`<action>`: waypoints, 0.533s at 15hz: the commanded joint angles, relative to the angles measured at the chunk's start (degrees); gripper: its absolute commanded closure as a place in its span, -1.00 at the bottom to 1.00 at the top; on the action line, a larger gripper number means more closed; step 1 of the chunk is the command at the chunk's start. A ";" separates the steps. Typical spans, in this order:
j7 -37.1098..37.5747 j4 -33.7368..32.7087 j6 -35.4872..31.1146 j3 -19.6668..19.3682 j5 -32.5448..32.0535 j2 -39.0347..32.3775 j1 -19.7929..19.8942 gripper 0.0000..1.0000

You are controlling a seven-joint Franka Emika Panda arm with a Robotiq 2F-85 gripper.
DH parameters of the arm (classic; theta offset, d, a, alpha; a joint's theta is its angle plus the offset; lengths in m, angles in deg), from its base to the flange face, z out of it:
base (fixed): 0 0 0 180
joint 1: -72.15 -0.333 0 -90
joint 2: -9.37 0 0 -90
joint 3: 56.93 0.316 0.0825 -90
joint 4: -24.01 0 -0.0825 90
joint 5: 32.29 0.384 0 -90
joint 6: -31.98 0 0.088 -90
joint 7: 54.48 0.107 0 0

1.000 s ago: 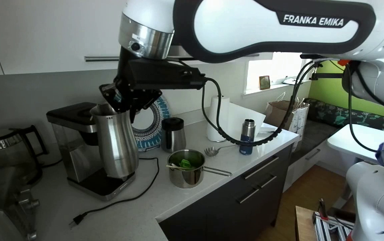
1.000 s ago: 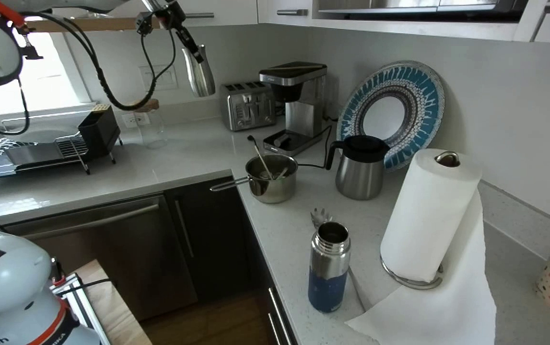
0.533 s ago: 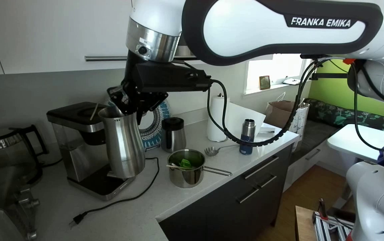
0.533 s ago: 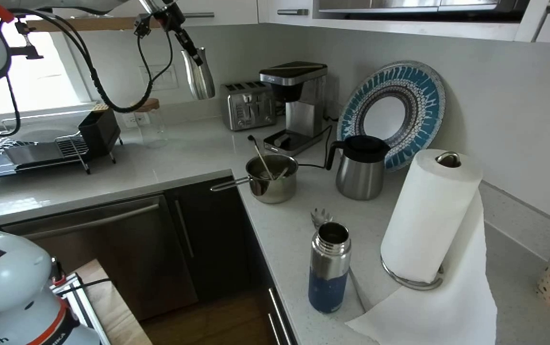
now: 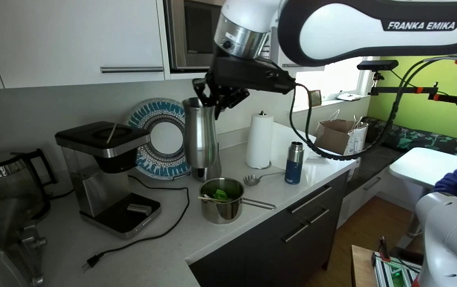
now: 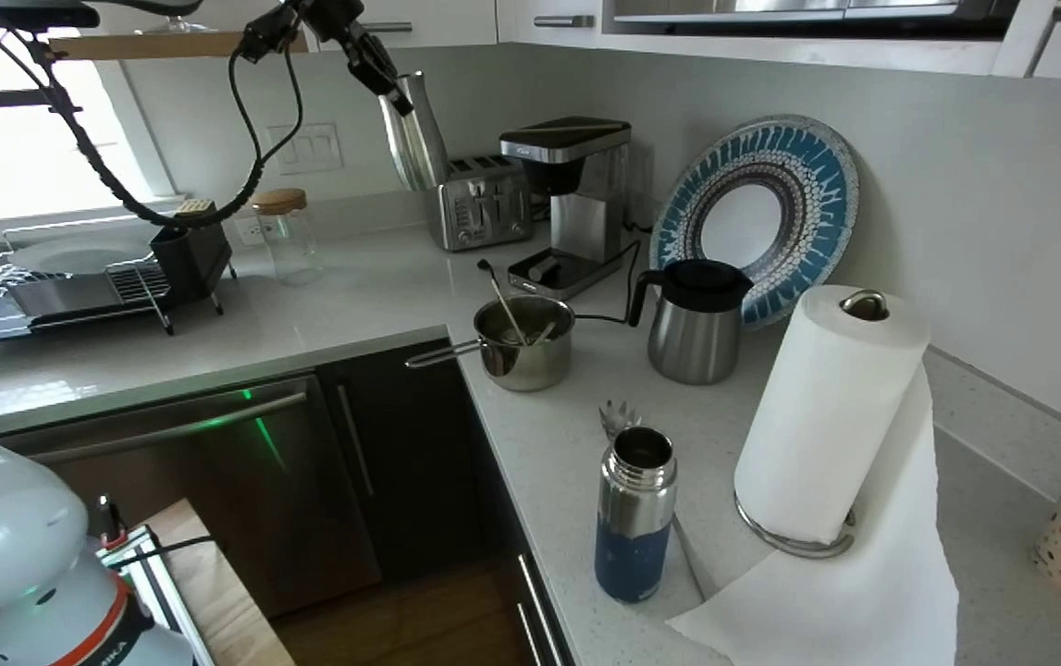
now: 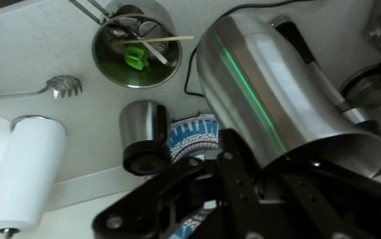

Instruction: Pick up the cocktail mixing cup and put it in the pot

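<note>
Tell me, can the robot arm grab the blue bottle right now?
Probably not yet: the end effector is holding the tall steel cup, which likely must be set down first. Nothing seems to cover the blue bottle.

Between rack [image 6: 77,303] and pot [image 6: 530,367] the worktop [image 6: 354,287] lies open; by the inner corner the handle [image 6: 444,355] overhangs the front edge; toward the back edge jug [image 6: 697,340] and plate [image 6: 821,227] obstruct

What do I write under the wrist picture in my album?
A black gripper holds a tall, shiny steel tumbler by its rim; a round steel pot sits on the pale counter.
</note>
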 commanded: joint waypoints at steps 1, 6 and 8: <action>5.74 14.03 -7.69 3.38 -0.55 11.54 10.28 0.94; 3.54 28.77 -24.97 -1.11 4.34 19.66 21.03 0.94; 2.44 34.25 -30.15 -1.65 7.75 19.67 23.47 0.94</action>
